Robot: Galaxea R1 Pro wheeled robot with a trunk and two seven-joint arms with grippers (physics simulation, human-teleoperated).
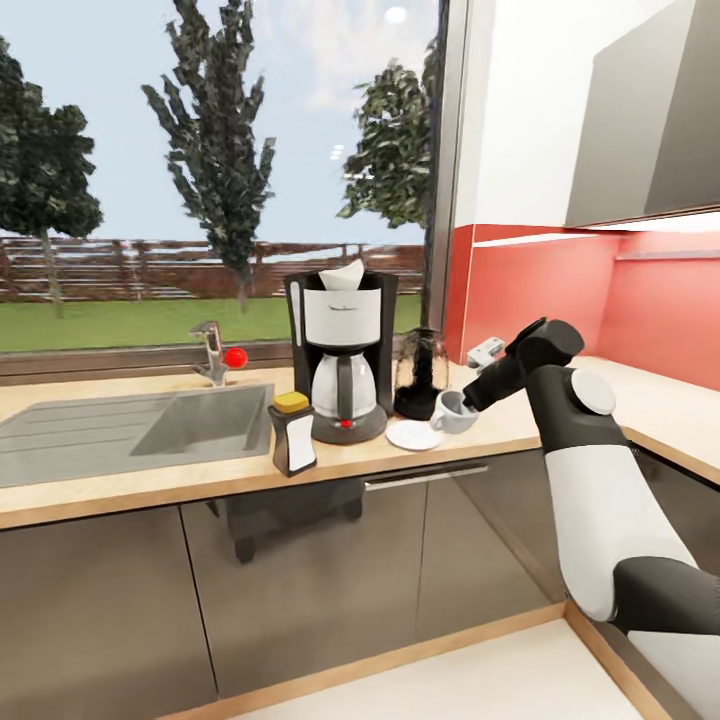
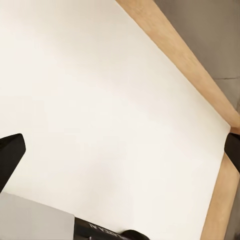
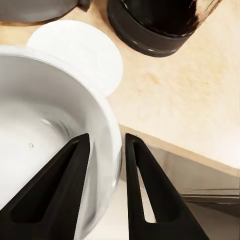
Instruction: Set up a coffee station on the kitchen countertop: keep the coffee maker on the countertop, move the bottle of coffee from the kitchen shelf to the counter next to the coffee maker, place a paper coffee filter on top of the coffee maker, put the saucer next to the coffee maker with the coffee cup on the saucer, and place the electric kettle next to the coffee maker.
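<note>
On the kitchen countertop stands the coffee maker, and the paper coffee filter rests on top of it. The bottle of coffee is at its front left. The electric kettle is at its right. The saucer lies in front of the kettle. My right gripper is shut on the rim of the coffee cup, held tilted over the saucer's right edge. In the right wrist view one finger is inside the coffee cup and the other outside, over the counter's edge. My left gripper is open over the floor.
A grey inset sink and a faucet with a red knob are left of the coffee maker. A red backsplash wall and the corner worktop lie to the right. Dark cabinet fronts stand below the counter.
</note>
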